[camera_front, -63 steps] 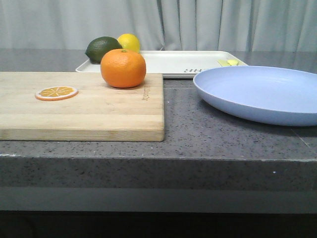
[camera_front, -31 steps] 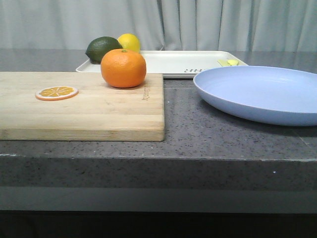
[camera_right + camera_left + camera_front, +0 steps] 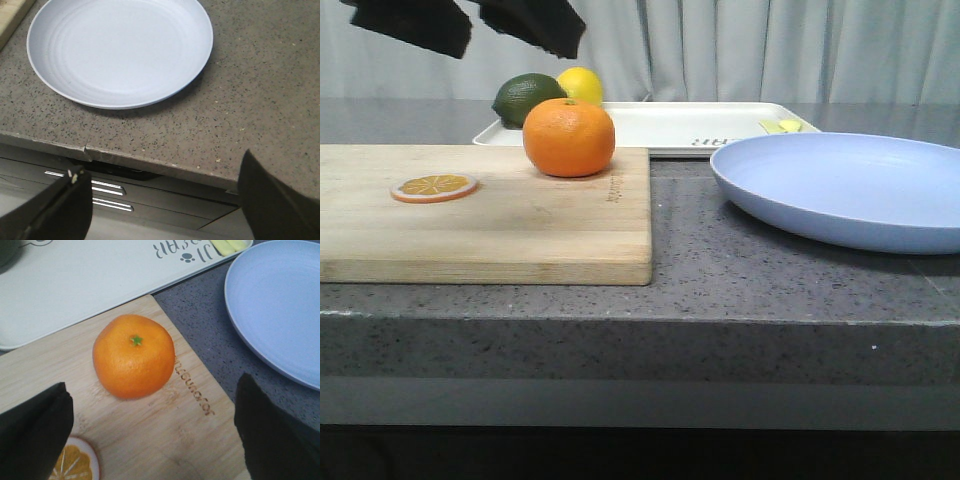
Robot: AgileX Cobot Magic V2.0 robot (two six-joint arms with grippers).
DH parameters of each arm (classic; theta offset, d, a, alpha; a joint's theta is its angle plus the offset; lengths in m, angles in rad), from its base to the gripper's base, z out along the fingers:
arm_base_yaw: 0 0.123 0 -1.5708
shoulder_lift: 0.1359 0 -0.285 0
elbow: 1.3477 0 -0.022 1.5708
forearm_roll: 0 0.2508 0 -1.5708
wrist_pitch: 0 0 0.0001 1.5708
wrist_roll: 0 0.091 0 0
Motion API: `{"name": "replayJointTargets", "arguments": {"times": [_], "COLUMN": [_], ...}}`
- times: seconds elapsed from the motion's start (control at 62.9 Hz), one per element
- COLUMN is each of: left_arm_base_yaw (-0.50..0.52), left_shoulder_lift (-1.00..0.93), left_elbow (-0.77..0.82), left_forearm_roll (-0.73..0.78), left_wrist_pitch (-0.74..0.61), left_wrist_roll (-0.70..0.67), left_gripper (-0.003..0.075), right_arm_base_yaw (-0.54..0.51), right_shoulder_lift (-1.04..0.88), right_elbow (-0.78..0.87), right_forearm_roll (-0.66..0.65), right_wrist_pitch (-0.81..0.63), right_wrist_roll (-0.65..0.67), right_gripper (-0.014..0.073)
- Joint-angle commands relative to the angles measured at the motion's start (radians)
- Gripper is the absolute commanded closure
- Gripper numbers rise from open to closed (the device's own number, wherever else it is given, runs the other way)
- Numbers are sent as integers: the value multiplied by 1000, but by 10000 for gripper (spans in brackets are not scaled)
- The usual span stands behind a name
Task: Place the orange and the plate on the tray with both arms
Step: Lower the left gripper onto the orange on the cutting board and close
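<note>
The orange [image 3: 568, 137] stands at the far right corner of a wooden cutting board [image 3: 490, 220]. It also shows from above [image 3: 133, 356]. My left gripper [image 3: 470, 25] hangs open high above the board, with its fingers [image 3: 35, 435] spread wide on the near side of the orange and nothing between them. The lavender-blue plate [image 3: 850, 190] lies on the counter to the right of the board. My right gripper [image 3: 165, 210] is open and empty over the counter's front edge, short of the plate [image 3: 120, 50]. The white tray [image 3: 700, 125] lies behind the orange and the plate.
A dark green lime [image 3: 527, 98] and a yellow lemon [image 3: 581, 85] sit at the tray's left end. Pale yellow pieces [image 3: 780, 126] lie at its right end. An orange slice [image 3: 434, 187] rests on the board's left part. The counter's front edge [image 3: 150, 162] has drawers below.
My left gripper's black fingers have come into the front view at the top left. The orange, plate and tray have not moved.
</note>
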Motion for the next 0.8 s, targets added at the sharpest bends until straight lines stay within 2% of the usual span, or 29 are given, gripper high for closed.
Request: {"name": "replayJointTargets", "arguments": {"times": [0.0,0.334,0.779], "left_arm_base_yaw": [-8,-5,-5], "left_shoulder_lift": [40,249,353], "left_elbow": [-91,-284,-334], "left_forearm_roll": [27,48,51], "left_wrist_pitch": [-48,-3,43], "left_wrist_roll": [2,0,0], "left_gripper": [80,80,80], "right_arm_base_yaw": [0,0,0], "right_shoulder_lift": [14,14,14], "right_elbow": [-28,-28,-28], "right_forearm_roll": [9,9,9], "right_wrist_pitch": [-63,-62,-62], "right_wrist_roll": [-15,-15,-15], "right_gripper": [-10,-10,-10]}}
